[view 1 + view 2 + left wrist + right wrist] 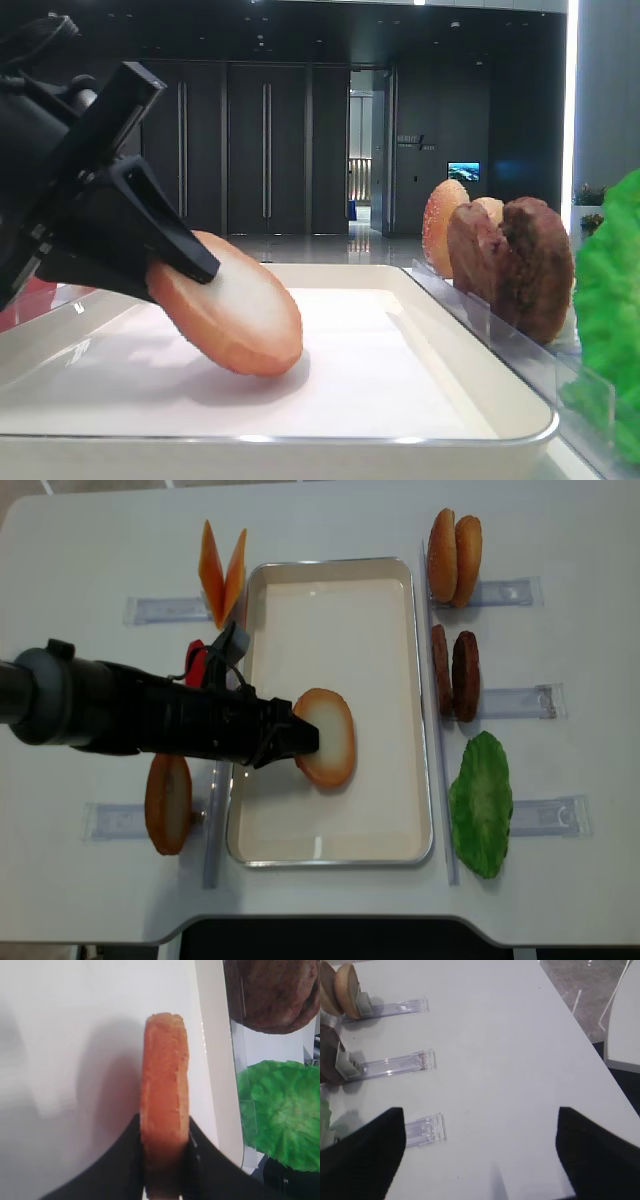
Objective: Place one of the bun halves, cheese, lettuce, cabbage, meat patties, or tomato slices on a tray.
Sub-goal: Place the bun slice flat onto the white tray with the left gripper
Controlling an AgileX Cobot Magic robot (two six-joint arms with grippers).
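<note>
My left gripper (pixel 303 738) is shut on a golden-brown bun half (pixel 326 738) with a pale toasted face. It holds the bun half tilted over the middle of the white tray (pixel 330 564). In the high exterior view the bun half (pixel 240 315) leans down to the right, its lower edge at or just above the tray floor (pixel 400 380). In the left wrist view the black fingers (pixel 125 1160) pinch the bun half (pixel 165 1080) edge-on. My right gripper (pixel 480 1152) is open over bare table, with nothing between its fingers.
Right of the tray stand sesame buns (pixel 455 558), two meat patties (pixel 455 675) and lettuce (pixel 481 802) in clear holders (pixel 545 815). On the left are cheese slices (pixel 222 575), a red tomato slice (pixel 200 663) partly behind the arm, and another bun half (pixel 168 802).
</note>
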